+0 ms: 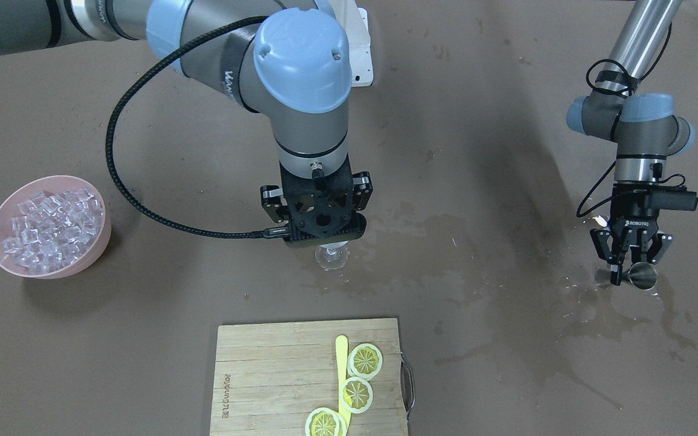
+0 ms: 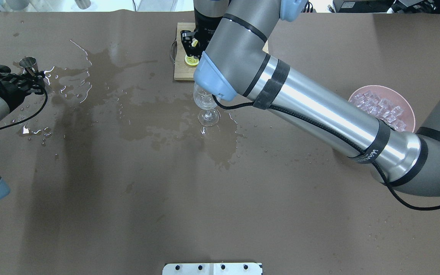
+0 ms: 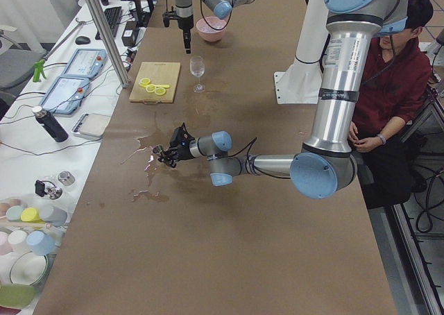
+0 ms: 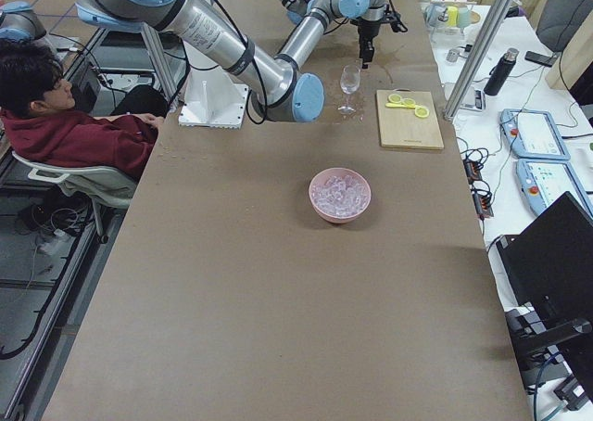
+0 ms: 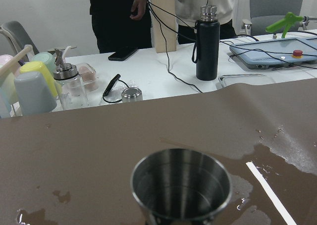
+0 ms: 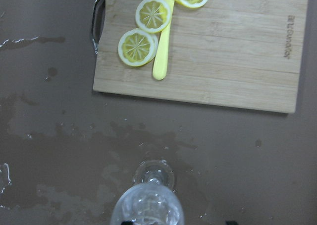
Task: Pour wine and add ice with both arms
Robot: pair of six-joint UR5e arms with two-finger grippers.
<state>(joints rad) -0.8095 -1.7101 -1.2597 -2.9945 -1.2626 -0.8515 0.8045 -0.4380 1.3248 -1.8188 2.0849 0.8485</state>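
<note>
Two arms reach over the wet brown table (image 2: pixel 128 198) in front of you. The right gripper (image 1: pixel 319 230) hangs straight down above the wine glass (image 2: pixel 206 105), which stands upright in a puddle near the cutting board (image 1: pixel 264 375). In that wrist's view you can see the fingertips (image 6: pixel 128 222) set apart, one on each side of the glass's bowl. The left gripper (image 1: pixel 628 260) lies level and low at the table's other end, jaws closed about a small steel cup (image 5: pixel 181 185) that is upright, mouth up, among spilled drops. You will find the ice (image 1: pixel 52 230) heaped in the pink bowl (image 1: pixel 97 249), well apart from the glass, on the robot's right. Lemon slices (image 6: pixel 153 14) and a yellow stick (image 6: pixel 162 46) lie on the board.
</note>
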